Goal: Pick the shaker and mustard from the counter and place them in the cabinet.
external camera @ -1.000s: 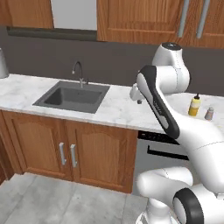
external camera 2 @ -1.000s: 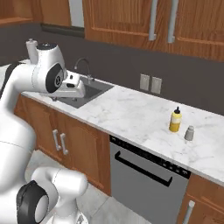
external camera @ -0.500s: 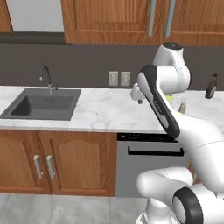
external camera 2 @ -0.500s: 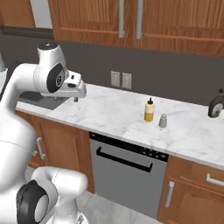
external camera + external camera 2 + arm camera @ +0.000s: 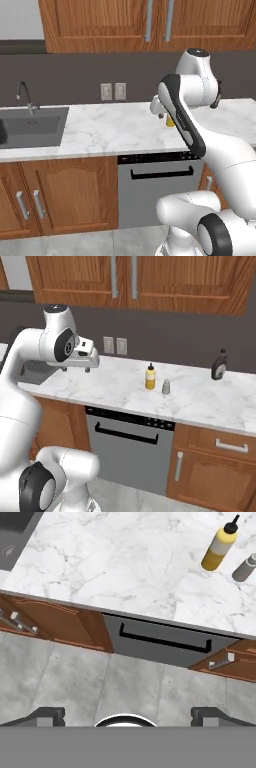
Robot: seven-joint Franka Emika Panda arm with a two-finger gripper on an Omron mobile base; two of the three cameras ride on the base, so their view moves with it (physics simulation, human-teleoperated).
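A: Claw (image 5: 75, 369) jaws spread wide, nothing between them. Hovering above the floor in front of the desk (image 5: 115, 392), well apart from both targets.

B: Targets, left to right?

A: Mustard (image 5: 150, 377) first, upright on the desk below the wall cabinet (image 5: 150, 278). Shaker (image 5: 166, 387) just to its right, close but apparently not touching. Same pair at top right from the hand camera: mustard (image 5: 218, 548), shaker (image 5: 244, 568).

B: Handling?

A: Mustard: probably light plastic, slightly squashy, smooth sides. Tall and slim, so tippy if nudged. Best taken across the mid-body, below the dark nozzle, moderate squeeze.

B: Shaker?

A: Likely rigid, metal-looking, slick. Short, so low clearance to the desk. Grip around the cylinder under the lighter cap, firm pinch fine.

B: Risk?

A: Tight gap between the two. Outer finger on either could knock the neighbour. Safer approaching from the front, jaws along the desk edge. Dark bottle (image 5: 218, 365) further right, well clear. Cabinet doors look shut.
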